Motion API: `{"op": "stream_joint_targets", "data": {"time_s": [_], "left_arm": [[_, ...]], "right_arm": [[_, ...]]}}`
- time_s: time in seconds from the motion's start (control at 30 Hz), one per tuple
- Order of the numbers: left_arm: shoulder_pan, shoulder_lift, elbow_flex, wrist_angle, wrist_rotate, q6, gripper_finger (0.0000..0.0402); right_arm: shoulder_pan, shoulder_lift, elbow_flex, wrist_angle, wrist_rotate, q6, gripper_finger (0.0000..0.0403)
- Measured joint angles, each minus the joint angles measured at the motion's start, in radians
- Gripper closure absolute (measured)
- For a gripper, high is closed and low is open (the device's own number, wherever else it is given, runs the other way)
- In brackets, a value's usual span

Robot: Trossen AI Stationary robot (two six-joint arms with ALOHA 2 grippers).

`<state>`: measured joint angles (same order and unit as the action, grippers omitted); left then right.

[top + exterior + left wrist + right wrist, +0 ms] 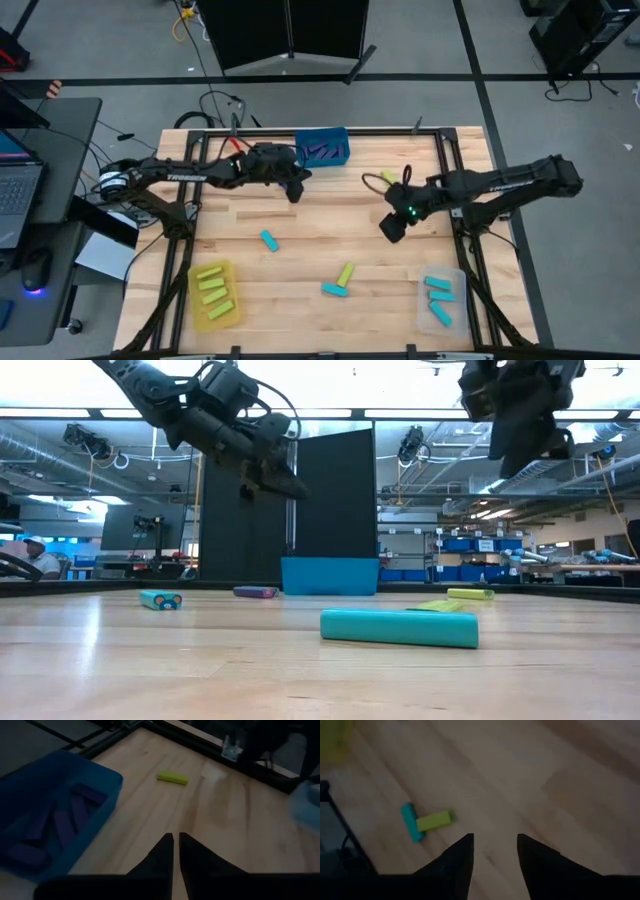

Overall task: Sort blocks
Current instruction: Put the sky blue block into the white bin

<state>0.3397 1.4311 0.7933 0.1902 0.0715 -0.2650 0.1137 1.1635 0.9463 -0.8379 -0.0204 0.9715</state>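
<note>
My left gripper hovers shut and empty beside the blue bin, which holds several purple blocks. My right gripper hangs open and empty above the table's right middle. Loose on the wood lie a cyan block, a lime block touching another cyan block, and a lime block near the far right. A purple block shows left of the blue bin in the low view.
A yellow bin with several lime blocks sits at the near left. A clear bin with cyan blocks sits at the near right. The table's metal frame runs along its edges. Bare wood lies between the bins and the arms.
</note>
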Motion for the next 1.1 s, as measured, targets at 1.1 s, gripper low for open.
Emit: {"op": "stream_joint_targets", "data": {"time_s": [1.1], "left_arm": [[-0.009,-0.255,-0.211,0.069,0.112,0.090,0.0393]], "right_arm": [[0.269,0.655,0.703,-0.181,-0.021,-0.356,0.0200]]}}
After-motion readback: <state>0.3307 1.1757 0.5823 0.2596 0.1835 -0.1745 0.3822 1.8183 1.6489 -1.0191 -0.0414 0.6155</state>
